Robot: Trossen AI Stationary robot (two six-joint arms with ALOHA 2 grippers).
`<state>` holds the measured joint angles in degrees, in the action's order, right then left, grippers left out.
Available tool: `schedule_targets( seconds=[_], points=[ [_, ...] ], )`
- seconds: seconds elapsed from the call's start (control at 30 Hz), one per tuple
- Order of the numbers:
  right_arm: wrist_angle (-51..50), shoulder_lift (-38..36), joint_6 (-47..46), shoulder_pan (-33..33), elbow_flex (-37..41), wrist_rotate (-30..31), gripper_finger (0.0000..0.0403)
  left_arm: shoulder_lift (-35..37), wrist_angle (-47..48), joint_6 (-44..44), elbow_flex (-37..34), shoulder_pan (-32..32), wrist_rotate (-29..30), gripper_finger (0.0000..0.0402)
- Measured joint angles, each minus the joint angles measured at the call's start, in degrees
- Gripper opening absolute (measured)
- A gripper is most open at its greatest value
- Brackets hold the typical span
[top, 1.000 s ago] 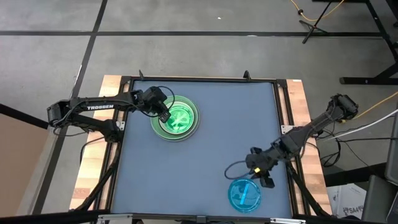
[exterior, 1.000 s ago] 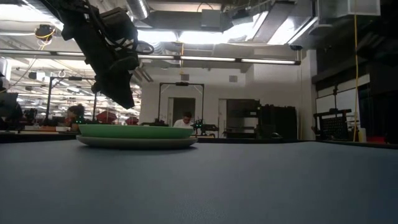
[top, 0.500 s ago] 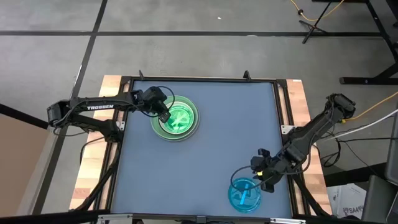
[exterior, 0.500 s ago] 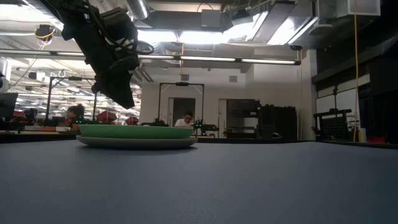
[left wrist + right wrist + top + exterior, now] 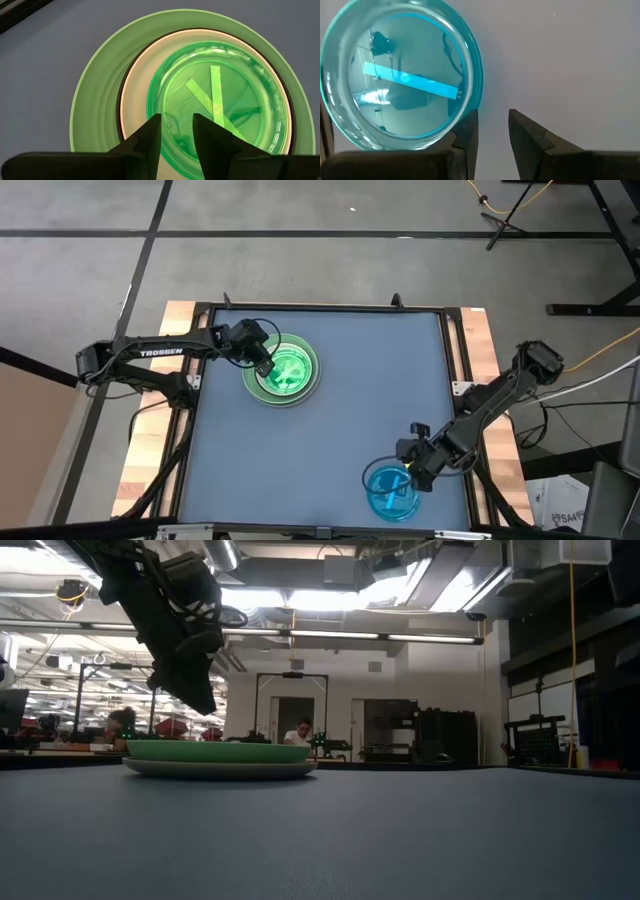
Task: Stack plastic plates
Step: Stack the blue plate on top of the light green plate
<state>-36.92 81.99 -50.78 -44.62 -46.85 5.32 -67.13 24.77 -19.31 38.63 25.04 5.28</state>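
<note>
A stack of plates (image 5: 284,370) stands at the table's far left: grey at the bottom (image 5: 220,769), then light green (image 5: 95,100), black, white (image 5: 131,82), and translucent green (image 5: 225,100) on top. My left gripper (image 5: 263,364) hovers open and empty over the stack's left side (image 5: 176,132), clear of it in the low view (image 5: 203,702). A translucent blue plate (image 5: 391,491) lies flat near the table's near right corner. My right gripper (image 5: 411,471) is open just above the blue plate's far right rim (image 5: 470,85), with the gap between its fingertips (image 5: 492,120) over bare table.
The blue-grey table top (image 5: 330,430) has a dark raised frame (image 5: 320,308) around it. The middle and near left of the top are bare. People sit at desks in the room beyond the table's far edge (image 5: 298,735).
My right gripper has moved toward the table's near edge and a little left, down to the blue plate's rim. The blue plate and the stack have stayed where they were.
</note>
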Motion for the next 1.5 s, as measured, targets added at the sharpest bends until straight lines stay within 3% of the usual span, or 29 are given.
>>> schedule_targets(
  seconds=[1.17, 1.5],
  points=[
    [5.6, 7.2, 0.0, 0.0, 0.1, -1.9, 0.0099, 0.0, 0.0, 0.0, 0.0, 0.0, 0.0, 0.0105],
    [14.8, 7.2, -0.4, 0.0, 4.5, -3.4, 0.0099, 0.0, 0.0, 0.0, 0.0, 0.0, 0.0, 0.0105]
  ],
)
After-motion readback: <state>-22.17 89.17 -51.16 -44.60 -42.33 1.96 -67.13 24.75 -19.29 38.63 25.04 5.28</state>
